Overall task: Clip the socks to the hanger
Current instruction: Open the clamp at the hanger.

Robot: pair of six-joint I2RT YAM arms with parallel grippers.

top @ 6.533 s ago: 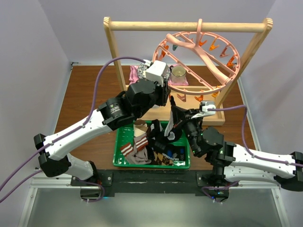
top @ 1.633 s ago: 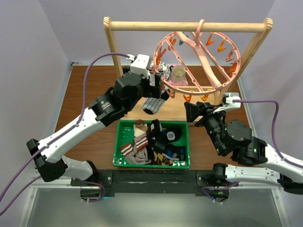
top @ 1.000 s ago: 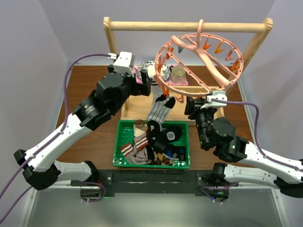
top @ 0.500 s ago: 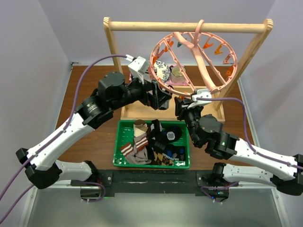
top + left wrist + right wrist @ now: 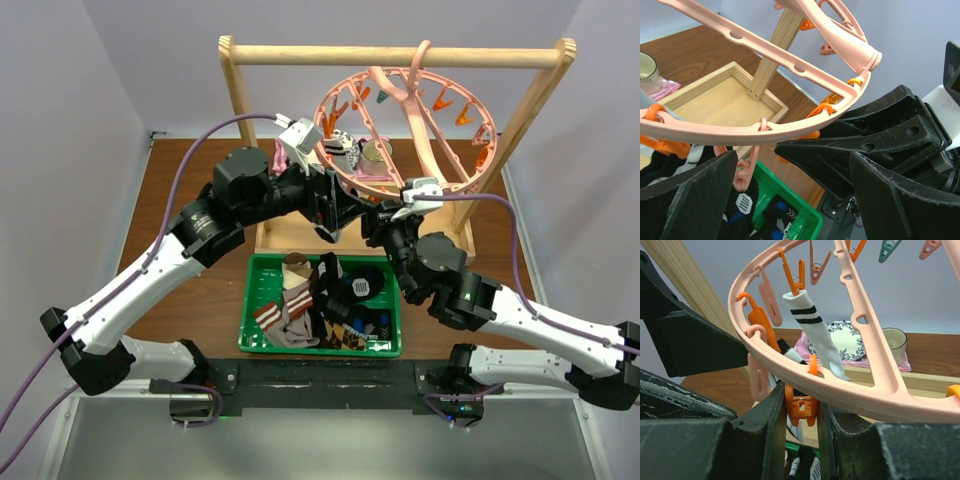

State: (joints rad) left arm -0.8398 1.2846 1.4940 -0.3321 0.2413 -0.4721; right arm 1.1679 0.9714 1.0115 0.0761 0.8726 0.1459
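Observation:
The pink ring hanger [image 5: 425,140] hangs tilted from the wooden rack. A white sock [image 5: 822,340] with two black stripes hangs from an orange clip on its rim [image 5: 850,390]. My right gripper [image 5: 802,395] is shut on another orange clip [image 5: 802,407] under the near rim. My left gripper [image 5: 792,155] is open right beside it, just under the rim [image 5: 715,131], with the right gripper's black fingers [image 5: 865,145] just beyond its fingertips. In the top view the two grippers [image 5: 335,215] [image 5: 372,215] meet at the ring's near edge. More socks [image 5: 290,310] lie in the green basket [image 5: 320,350].
The light wooden rack [image 5: 400,55] stands on a tray base at the back. Behind the ring sit a cup [image 5: 377,152], a patterned plate [image 5: 845,342] and a pink cloth [image 5: 802,347]. The green basket [image 5: 805,220] lies directly below both grippers.
Over the last second my right gripper rose to the near rim and closed on the orange clip. The left arm moved a little, and its gripper opened wide. The ring tilted.

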